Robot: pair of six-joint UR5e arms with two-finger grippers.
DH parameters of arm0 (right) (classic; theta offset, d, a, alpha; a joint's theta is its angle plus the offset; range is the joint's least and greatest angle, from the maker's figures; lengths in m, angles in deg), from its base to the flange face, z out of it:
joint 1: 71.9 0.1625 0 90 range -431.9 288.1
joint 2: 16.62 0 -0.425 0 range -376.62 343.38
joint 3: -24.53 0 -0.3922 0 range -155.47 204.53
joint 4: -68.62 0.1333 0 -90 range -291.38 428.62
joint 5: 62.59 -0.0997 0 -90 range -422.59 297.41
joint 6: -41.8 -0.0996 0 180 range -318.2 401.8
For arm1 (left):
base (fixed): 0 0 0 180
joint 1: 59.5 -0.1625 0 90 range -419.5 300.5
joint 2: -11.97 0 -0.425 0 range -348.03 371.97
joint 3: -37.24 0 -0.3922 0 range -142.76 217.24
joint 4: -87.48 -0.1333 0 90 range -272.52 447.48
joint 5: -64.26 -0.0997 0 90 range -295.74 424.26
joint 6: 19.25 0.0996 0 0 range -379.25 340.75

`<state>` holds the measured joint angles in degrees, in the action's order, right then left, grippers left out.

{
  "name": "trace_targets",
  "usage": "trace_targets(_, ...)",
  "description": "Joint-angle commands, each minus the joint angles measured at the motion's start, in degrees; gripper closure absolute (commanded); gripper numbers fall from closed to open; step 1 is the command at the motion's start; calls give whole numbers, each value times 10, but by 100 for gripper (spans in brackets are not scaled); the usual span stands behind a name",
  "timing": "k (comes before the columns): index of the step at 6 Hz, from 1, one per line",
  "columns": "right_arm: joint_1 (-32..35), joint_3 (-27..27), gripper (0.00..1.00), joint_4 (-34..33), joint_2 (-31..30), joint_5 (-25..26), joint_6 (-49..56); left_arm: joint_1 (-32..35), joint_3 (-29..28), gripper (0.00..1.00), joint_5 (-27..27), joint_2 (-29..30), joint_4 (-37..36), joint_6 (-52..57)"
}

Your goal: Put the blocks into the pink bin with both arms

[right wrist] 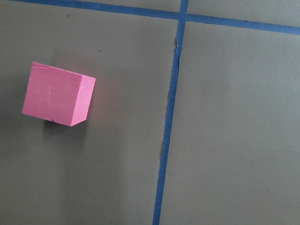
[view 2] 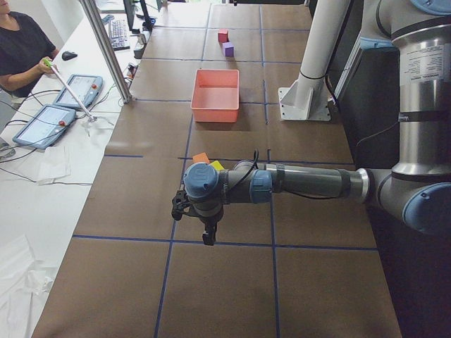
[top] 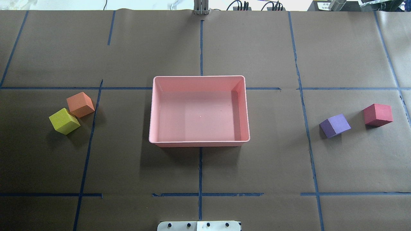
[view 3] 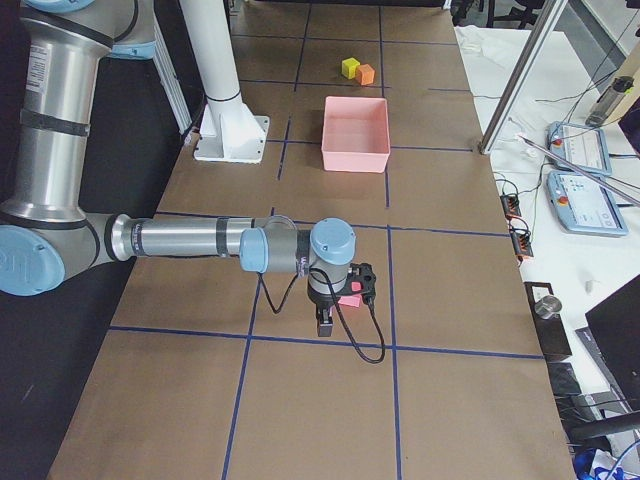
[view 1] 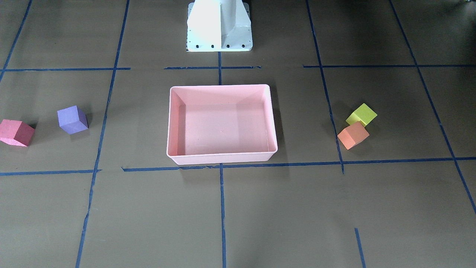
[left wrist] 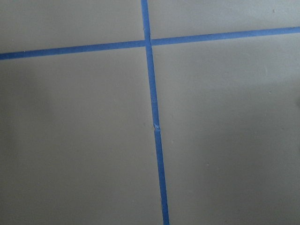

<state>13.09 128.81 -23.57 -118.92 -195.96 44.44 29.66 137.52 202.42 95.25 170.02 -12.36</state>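
Observation:
The pink bin (top: pixel 199 77) sits empty at the table's middle. The orange block (top: pixel 80 104) and yellow-green block (top: pixel 64 121) lie touching on the robot's left side. The purple block (top: pixel 335 125) and pink-red block (top: pixel 378 114) lie apart on its right side. Neither arm shows in the overhead or front views. In the exterior left view my left gripper (view 2: pixel 206 236) hangs over the table just short of those two blocks. In the exterior right view my right gripper (view 3: pixel 325 325) hangs beside the pink-red block (view 3: pixel 349 299), which also shows in the right wrist view (right wrist: pixel 56 93). Both grippers are open.
The white pedestal (view 1: pixel 219 26) stands behind the bin. Blue tape lines cross the brown table. An operator (view 2: pixel 25 46) sits at a side desk with tablets and cables. The left wrist view shows only bare table and tape.

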Motion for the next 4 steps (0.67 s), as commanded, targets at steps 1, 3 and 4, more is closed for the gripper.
trace_targets(1, 1, -6, 0, 1, 1, 0, 0, -4, 18, 0, -16, 1, -12, 2)
trace_targets(3, 1, -7, 0, 1, 0, -1, 3, -5, 13, 0, -15, -5, -6, 2)
trace_targets(4, 1, -3, 0, 1, 0, -1, 2, -5, 9, 0, -14, 1, -6, 0)
